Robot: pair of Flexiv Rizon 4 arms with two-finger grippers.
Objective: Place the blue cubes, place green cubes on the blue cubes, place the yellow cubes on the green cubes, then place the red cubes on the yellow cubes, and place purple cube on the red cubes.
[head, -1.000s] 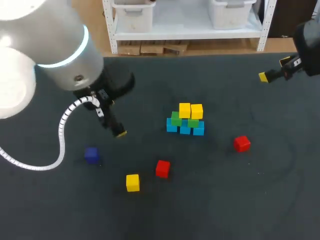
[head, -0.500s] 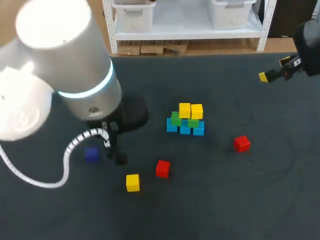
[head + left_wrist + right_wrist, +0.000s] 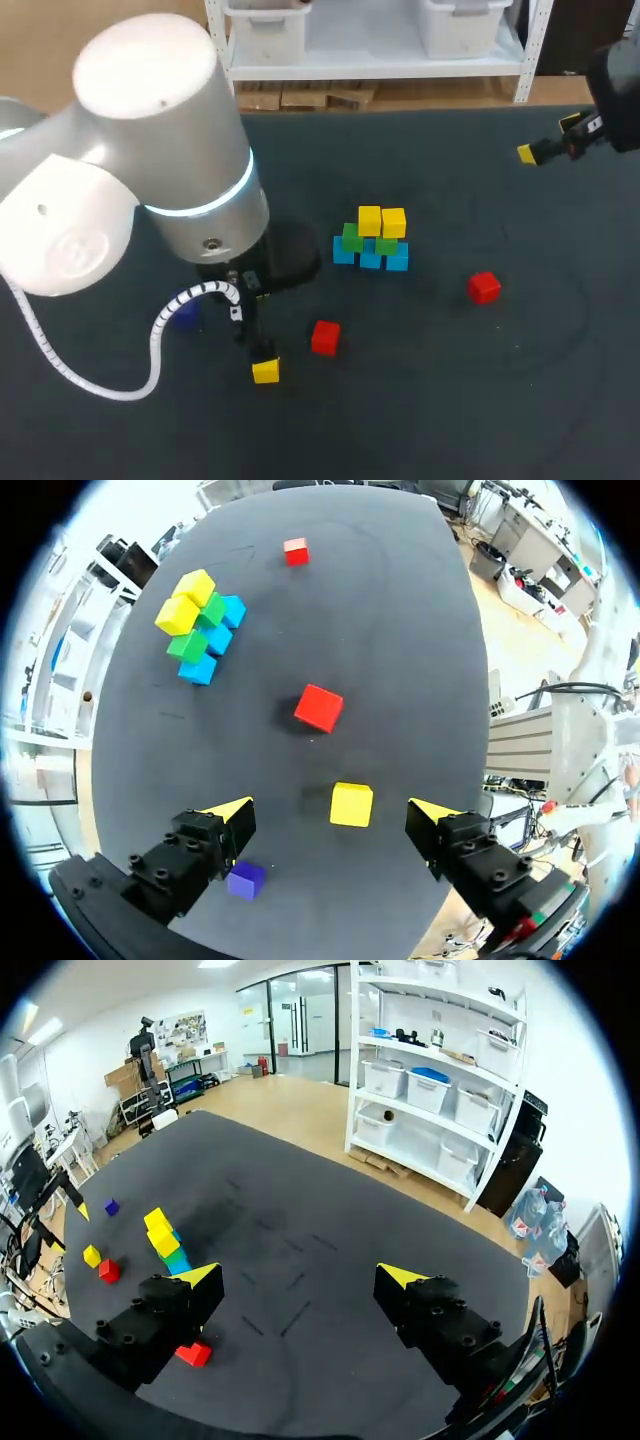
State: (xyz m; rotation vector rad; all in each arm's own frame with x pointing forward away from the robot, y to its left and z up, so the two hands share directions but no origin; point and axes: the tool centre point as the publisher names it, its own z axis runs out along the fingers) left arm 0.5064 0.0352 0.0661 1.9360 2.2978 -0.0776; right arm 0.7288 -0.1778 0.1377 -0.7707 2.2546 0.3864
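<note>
- Since a second ago, my left arm has come across the table, and my left gripper now hangs over the loose yellow cube.
- Its jaws are spread wide. The loose yellow cube lies on the table between the two yellow tips, apart from both.
- The purple cube lies just beside one of that gripper's fingers, and a red cube lies ahead of the gripper, near the loose yellow cube.
- Farther ahead stands the stack, where it was before: a row of blue cubes on the table, green cubes on them, and two yellow cubes on the green.
- A second red cube lies alone on my right side, well apart from the stack.
- My right gripper has stayed over the far right corner, jaws spread with nothing between them.
</note>
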